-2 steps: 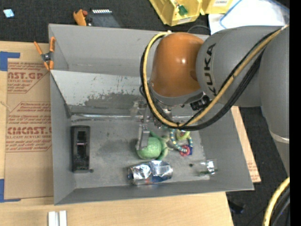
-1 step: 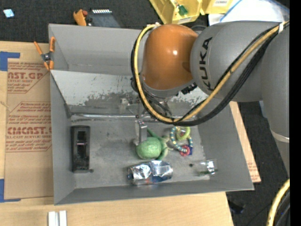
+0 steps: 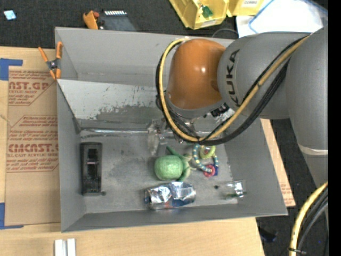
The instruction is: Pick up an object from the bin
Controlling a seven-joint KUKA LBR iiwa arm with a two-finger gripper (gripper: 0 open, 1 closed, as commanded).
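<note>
Grey metal bin (image 3: 114, 52), its floor scuffed and its sloping back wall streaked with pale scratches. A fuzzy green ball (image 3: 170, 167) lies near the floor's middle. The gripper (image 3: 159, 138) hangs just behind the ball, under the arm's orange cover (image 3: 194, 73); I cannot tell how its jaws stand. A crumpled silver-blue wrapper (image 3: 170, 194) lies just before the ball, a coloured tangle (image 3: 205, 161) beside it, a black block (image 3: 91, 168) well apart. Far beyond the ball, yellow trays (image 3: 197, 4) sit on a dark surface.
</note>
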